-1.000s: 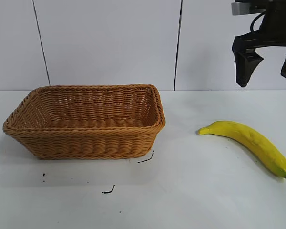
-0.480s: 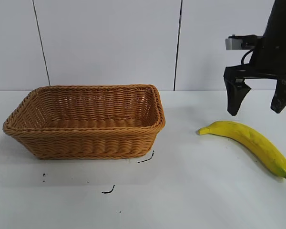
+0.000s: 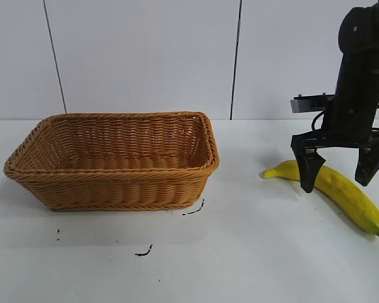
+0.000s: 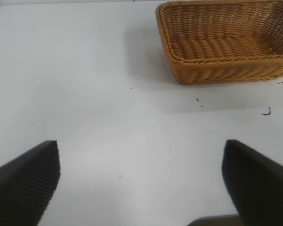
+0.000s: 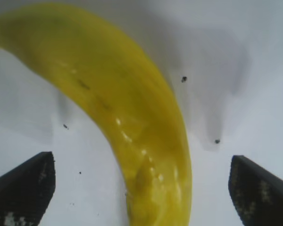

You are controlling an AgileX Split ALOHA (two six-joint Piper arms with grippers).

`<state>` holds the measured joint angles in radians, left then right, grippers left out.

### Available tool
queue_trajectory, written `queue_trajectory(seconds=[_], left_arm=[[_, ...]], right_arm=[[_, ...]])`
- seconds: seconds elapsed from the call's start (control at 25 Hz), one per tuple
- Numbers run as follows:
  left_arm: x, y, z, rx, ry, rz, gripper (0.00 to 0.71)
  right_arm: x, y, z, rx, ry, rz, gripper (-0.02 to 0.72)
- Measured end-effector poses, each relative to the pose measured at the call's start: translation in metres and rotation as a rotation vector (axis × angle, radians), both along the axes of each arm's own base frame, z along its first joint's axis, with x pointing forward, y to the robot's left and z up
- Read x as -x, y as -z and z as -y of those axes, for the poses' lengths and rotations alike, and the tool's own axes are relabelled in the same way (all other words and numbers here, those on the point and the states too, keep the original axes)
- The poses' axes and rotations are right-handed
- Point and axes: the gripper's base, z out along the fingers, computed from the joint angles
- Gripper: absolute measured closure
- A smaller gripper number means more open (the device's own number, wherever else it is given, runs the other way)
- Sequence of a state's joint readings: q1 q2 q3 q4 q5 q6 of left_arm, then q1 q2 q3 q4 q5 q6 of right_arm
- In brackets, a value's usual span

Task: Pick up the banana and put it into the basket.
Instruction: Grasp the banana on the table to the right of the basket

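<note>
The yellow banana (image 3: 341, 192) lies on the white table at the right. My right gripper (image 3: 336, 182) is open and low over it, one finger on each side of its middle, not touching. In the right wrist view the banana (image 5: 132, 127) runs between the two spread fingertips (image 5: 23, 186). The tan woven basket (image 3: 114, 189) stands empty at the left. It also shows in the left wrist view (image 4: 226, 70). My left gripper (image 4: 141, 181) is open and empty over bare table, away from the basket; it is outside the exterior view.
Small black marks (image 3: 192, 210) dot the table in front of the basket. A white panelled wall (image 3: 145, 57) stands behind. Bare table lies between the basket and the banana.
My right gripper has come down from high above the table to straddle the banana, still open. The banana and the basket have not moved.
</note>
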<state>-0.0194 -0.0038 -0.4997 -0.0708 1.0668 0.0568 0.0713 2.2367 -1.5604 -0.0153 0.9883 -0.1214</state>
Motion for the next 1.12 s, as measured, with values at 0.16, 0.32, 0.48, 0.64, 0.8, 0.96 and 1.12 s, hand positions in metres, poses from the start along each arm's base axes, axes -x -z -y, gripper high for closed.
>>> queue_trajectory(seconds=[0.16, 0.32, 0.48, 0.64, 0.8, 0.96, 1.12], left_arm=[[0.0, 0.0, 0.0, 0.0, 0.0, 0.0, 0.017], [0.0, 0.0, 0.0, 0.0, 0.0, 0.0, 0.017], [0.0, 0.0, 0.0, 0.0, 0.0, 0.001, 0.017], [0.0, 0.0, 0.0, 0.0, 0.0, 0.001, 0.017], [0.0, 0.0, 0.0, 0.0, 0.0, 0.001, 0.017], [0.0, 0.0, 0.0, 0.0, 0.0, 0.001, 0.017], [0.0, 0.0, 0.0, 0.0, 0.0, 0.001, 0.017]], right_arm=[[0.0, 0.0, 0.0, 0.0, 0.002, 0.0, 0.014], [0.0, 0.0, 0.0, 0.0, 0.002, 0.0, 0.017], [0.001, 0.0, 0.0, 0.001, 0.005, -0.01, 0.068], [0.001, 0.0, 0.0, 0.004, 0.025, -0.014, 0.225], [0.001, 0.0, 0.001, 0.011, 0.026, -0.015, 0.411], [0.002, 0.0, 0.001, 0.011, 0.024, -0.02, 0.408], [0.003, -0.011, 0.001, 0.011, 0.024, -0.01, 0.408]])
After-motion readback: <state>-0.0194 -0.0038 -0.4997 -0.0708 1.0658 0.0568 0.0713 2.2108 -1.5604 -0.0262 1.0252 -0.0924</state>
